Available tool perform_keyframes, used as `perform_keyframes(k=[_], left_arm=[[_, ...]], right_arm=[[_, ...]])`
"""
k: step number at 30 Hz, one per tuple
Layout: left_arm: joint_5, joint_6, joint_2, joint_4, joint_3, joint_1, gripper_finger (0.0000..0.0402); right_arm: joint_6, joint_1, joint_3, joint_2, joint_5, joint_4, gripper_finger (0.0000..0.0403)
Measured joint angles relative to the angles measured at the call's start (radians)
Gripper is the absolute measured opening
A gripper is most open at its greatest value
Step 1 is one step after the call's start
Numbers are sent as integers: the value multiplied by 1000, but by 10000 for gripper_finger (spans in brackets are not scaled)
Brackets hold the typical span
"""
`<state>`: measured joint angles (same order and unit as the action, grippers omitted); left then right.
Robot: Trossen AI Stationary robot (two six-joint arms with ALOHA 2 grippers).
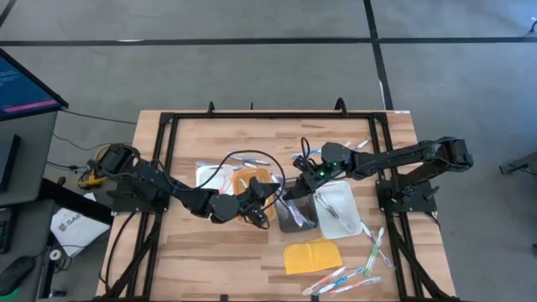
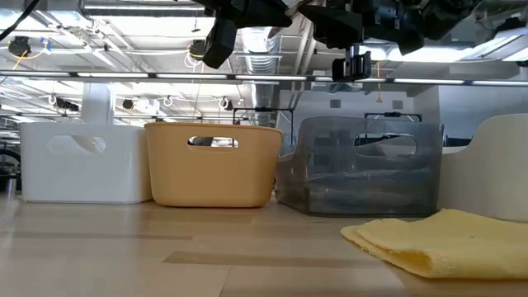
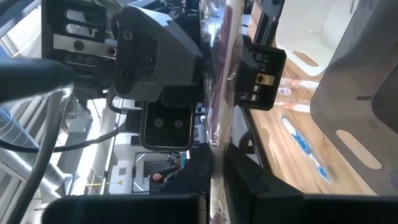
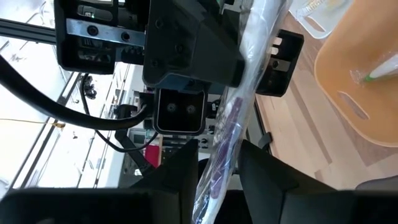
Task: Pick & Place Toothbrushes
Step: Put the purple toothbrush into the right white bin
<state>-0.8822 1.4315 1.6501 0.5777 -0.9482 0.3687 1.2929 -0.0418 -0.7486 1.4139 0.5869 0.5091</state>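
A toothbrush in a clear wrapper (image 4: 231, 124), purple inside, hangs in the air between my two grippers, over the orange tray (image 1: 256, 178) and the grey tray (image 1: 298, 214). My left gripper (image 1: 267, 200) comes from the table's left and my right gripper (image 1: 294, 189) from the right. They face each other closely, the left shut on one end of the wrapped toothbrush (image 3: 217, 93), the right still part open around the other. More toothbrushes lie loose on the table at the near right (image 1: 369, 247) and behind the trays (image 1: 245, 159). My left gripper pinches one end of the wrapped toothbrush (image 3: 215, 177) between its two fingers. It comes level from the table's left, and the brush runs on lengthwise toward the other gripper, clear of the trays. My right gripper has the other end of the wrapper (image 4: 214, 177) between its two part-open fingers. It comes about level from the table's right, and the brush runs away along its fingers, lifted clear.
Four trays stand in a row: white (image 2: 78, 161), orange (image 2: 213, 165), grey (image 2: 359, 165) and a second white one (image 1: 337, 208) at the right. A yellow pad (image 1: 312, 256) lies near the front edge. Black frame rails (image 1: 164, 168) run along the table's sides.
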Motion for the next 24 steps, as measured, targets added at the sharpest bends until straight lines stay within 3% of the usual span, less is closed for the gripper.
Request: perform_keyframes(k=[24], left_arm=[[1, -1, 0, 7, 0, 0, 12]], right_arm=[[-10, 1, 0, 0, 0, -3, 107]])
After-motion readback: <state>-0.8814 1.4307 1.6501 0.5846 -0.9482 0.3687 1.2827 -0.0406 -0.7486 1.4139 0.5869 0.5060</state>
